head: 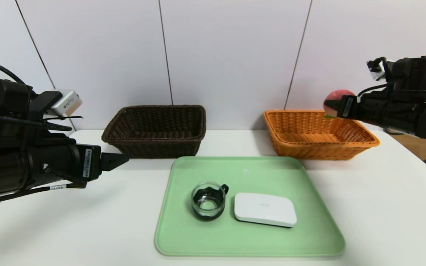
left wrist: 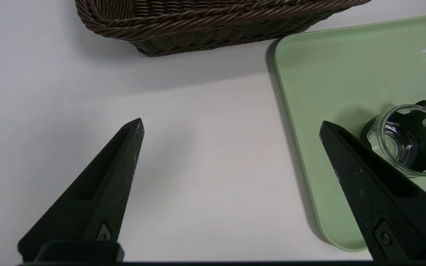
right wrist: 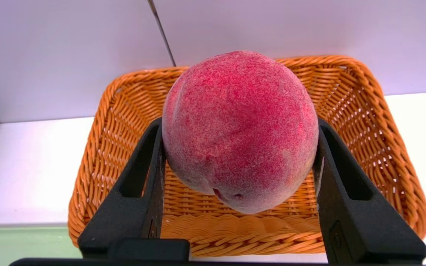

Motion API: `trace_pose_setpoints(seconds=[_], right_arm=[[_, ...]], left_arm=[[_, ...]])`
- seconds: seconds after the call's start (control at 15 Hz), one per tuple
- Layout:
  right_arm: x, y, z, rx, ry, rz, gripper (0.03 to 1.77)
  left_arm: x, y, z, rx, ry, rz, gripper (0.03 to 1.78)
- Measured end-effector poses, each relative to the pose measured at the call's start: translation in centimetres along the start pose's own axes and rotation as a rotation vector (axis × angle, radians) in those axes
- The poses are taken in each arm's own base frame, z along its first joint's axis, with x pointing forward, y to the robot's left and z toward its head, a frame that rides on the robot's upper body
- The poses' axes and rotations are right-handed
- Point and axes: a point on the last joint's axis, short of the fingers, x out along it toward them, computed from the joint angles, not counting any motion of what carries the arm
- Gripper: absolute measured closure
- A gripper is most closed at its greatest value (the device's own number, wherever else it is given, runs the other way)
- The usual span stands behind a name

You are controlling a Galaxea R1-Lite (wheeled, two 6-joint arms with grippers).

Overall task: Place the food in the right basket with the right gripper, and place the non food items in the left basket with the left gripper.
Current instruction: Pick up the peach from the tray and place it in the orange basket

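Observation:
A pink-red peach (head: 337,97) (right wrist: 239,129) hangs above the middle of the orange basket (head: 361,137) (right wrist: 98,147), and my right gripper (head: 333,107) (right wrist: 239,123) is shut on it, one black finger on each side. My left gripper (head: 121,161) (left wrist: 230,123) stands open over bare table, left of the green tray (head: 242,170) (left wrist: 346,66) and in front of the dark brown basket (head: 117,136) (left wrist: 198,18). On the tray stand a glass cup with a black handle (head: 208,201) (left wrist: 409,140) and, to its right, a flat white device (head: 264,209).
Both baskets stand at the back of the white table (head: 383,207), against the pale wall. The dark basket holds nothing that I can see. The tray lies at the table's middle front.

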Motion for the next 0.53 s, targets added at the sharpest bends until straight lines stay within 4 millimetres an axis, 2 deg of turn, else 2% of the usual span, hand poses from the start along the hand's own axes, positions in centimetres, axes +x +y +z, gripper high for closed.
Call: trace_pose_setpoints(seconds=[0.53], right_arm=[[0.49, -0.4, -0.37, 0.001, 0.006, -0.011, 0.7]], left_arm=[[-0.05, 0.01, -0.03, 0.0, -0.001, 0.0, 0.12]])
